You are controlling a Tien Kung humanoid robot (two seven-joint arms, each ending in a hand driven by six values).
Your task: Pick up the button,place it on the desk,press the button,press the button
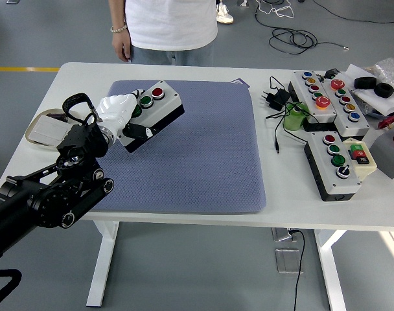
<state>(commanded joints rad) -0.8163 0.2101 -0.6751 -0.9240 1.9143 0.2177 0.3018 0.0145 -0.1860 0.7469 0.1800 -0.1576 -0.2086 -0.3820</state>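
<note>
A grey-topped black button box (159,109) with a red and a green button is held tilted above the blue-grey mat (203,155), at its far left. My left hand (119,115), white-fingered on a black arm, is shut on the box's left end. My right hand is out of view. A person (164,26) in a white shirt stands at the far side, one hand hanging by the table edge, touching nothing.
A white dish (40,128) lies at the left, partly behind my arm. At the right stand a long button panel (326,96), a second button box (338,162), a green cup (294,118), a black plug with cable (275,98) and black rolls (373,85).
</note>
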